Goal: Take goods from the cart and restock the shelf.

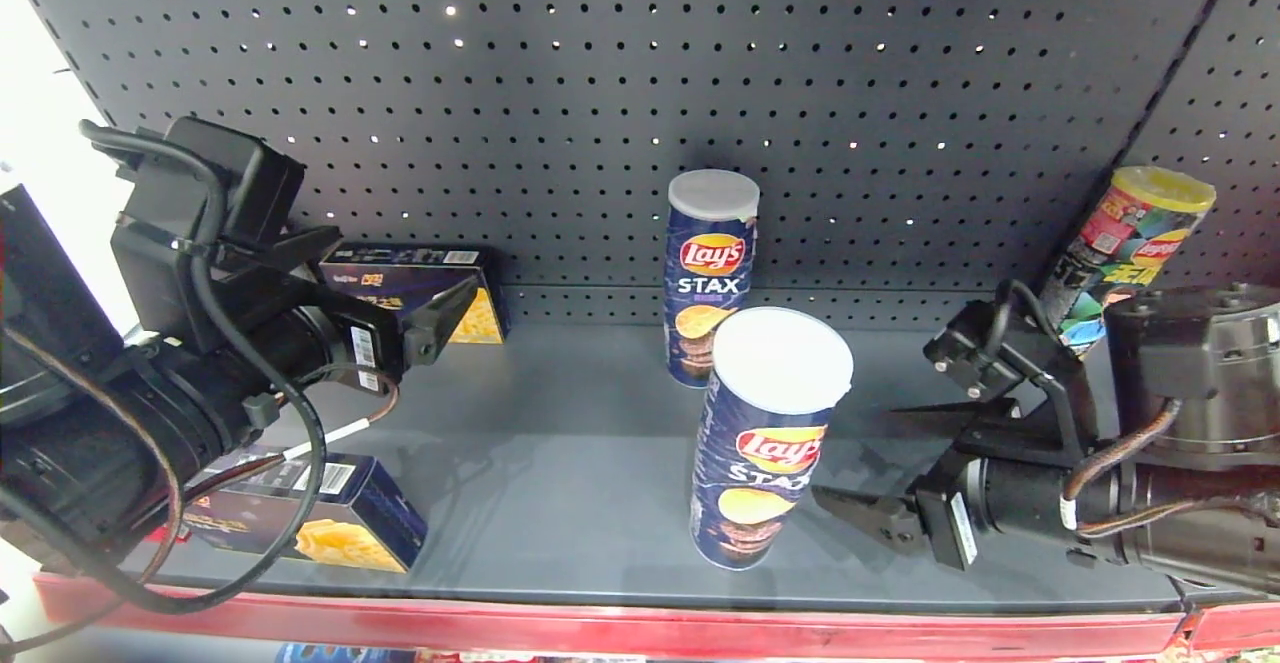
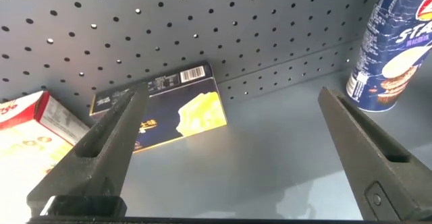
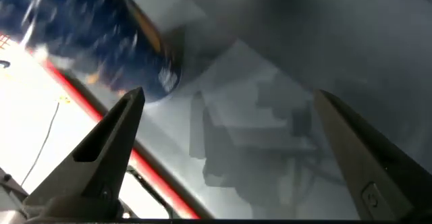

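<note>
your right gripper (image 1: 862, 455) is spread wide and holds nothing, just beside the front can (image 1: 765, 443), which stands upright near the lip of the shelf (image 1: 560, 443). a second can (image 1: 708, 278) stands behind it by the pegboard (image 1: 600, 93). your left gripper (image 2: 233, 94) is released too, empty, facing the back box (image 1: 470, 288). the front box (image 1: 340, 523) lies at the lip.

We've got the front can (image 1: 768, 443) upright near the shelf (image 1: 560, 463) edge, back can (image 1: 708, 278) upright behind, our right gripper (image 1: 885, 463) spread wide just beside the front can, left gripper (image 1: 405, 268) agape before a dark box (image 1: 425, 263)
</note>
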`<state>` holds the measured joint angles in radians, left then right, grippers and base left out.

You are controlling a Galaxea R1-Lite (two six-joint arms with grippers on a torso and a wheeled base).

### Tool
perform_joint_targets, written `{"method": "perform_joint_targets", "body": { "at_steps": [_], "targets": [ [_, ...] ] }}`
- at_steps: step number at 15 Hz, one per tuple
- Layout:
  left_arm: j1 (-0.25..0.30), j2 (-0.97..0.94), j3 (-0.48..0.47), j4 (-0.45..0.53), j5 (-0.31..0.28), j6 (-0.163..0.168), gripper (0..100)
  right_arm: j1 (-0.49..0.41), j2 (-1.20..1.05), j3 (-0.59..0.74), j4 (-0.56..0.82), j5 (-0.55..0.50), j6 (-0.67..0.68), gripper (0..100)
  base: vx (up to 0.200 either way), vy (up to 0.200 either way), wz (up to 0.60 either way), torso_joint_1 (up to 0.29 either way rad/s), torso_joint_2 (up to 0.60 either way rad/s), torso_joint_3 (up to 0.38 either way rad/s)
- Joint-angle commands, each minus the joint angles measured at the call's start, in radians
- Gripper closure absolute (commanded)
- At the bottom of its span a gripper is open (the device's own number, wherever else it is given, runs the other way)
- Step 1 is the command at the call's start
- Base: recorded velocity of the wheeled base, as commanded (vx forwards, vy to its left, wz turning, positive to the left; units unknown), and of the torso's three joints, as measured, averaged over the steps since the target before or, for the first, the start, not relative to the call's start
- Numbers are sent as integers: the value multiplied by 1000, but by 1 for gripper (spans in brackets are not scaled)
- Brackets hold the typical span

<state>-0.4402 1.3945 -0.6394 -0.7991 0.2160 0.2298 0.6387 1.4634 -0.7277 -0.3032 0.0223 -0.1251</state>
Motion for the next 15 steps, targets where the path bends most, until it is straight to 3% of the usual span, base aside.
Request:
{"method": "perform_joint_targets", "body": {
  "at_steps": [1, 15],
  "targets": [
    [1, 14, 1, -6, 0, 0, 0, 4, 48, -29, -1, -1, -1, 0, 0, 0, 0, 0, 0, 0],
    [1, 41, -3, -23, -1, 3, 0, 27, 81, -67, -5, -2, -1, 0, 0, 0, 0, 0, 0, 0]
  ]
}}
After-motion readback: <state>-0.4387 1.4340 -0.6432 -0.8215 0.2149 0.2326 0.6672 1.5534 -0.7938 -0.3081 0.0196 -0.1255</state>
